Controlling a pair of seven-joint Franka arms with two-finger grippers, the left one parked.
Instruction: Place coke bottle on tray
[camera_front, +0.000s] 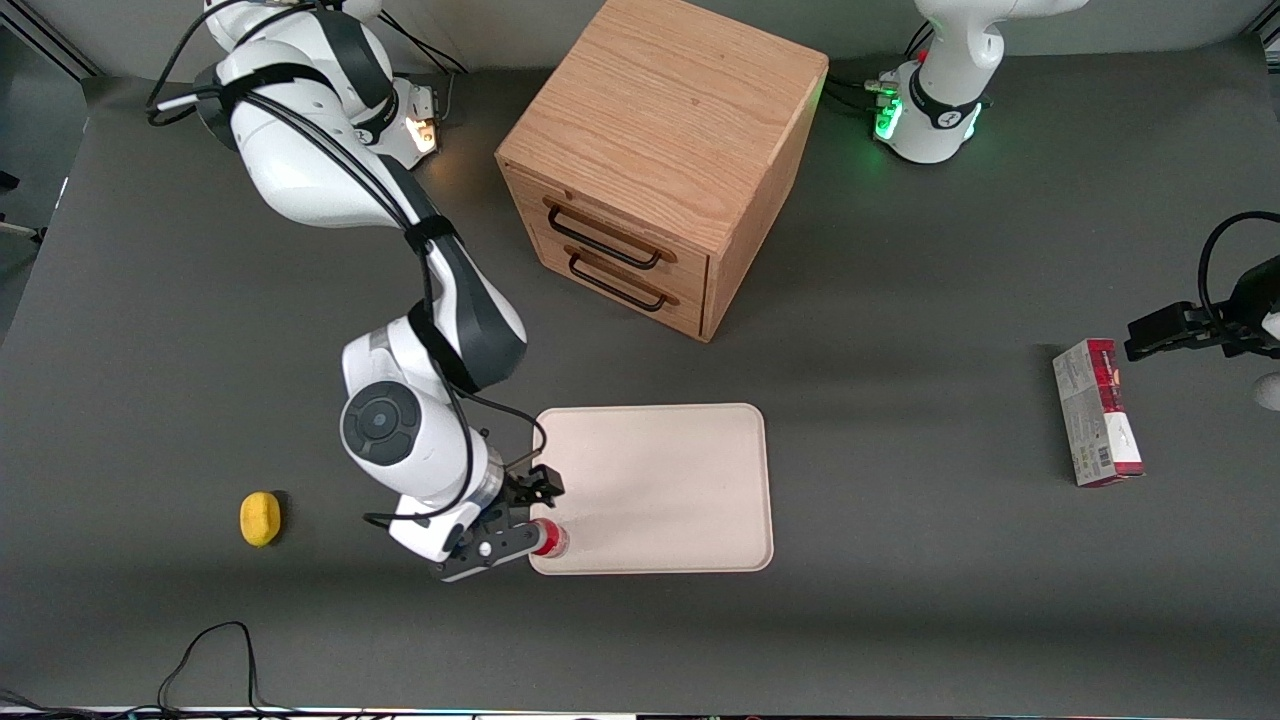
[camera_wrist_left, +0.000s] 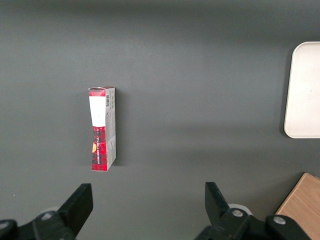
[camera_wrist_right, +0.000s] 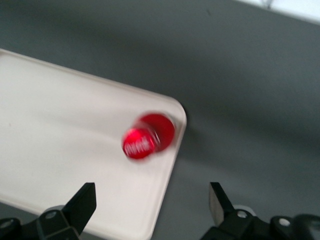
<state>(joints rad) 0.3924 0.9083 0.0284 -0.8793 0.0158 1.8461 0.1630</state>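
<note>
Front view puts the tool (camera_front: 520, 535) high over the tray's (camera_front: 690, 470) corner nearest the camera at the working arm's end, at about seven o'clock of the tray. From the right wrist view, its two dark fingers (camera_wrist_right: 80, 207) stand wide apart with nothing between them, and the coke bottle (camera_wrist_right: 146, 136) stands upright below, seen cap-on, resting on the tray (camera_wrist_right: 60, 150) just inside its rounded corner and free of both fingers. On the front view the bottle's red cap (camera_front: 549, 539) sits right at the tool's tip. Outward at nine o'clock from the tool lies a yellow lump (camera_front: 260, 518) on the dark tabletop (camera_front: 900, 620); at twelve o'clock of the tray stands a wooden drawer box (camera_front: 660, 160); a red-and-grey carton (camera_front: 1098, 412) lies toward the parked arm's end.
</note>
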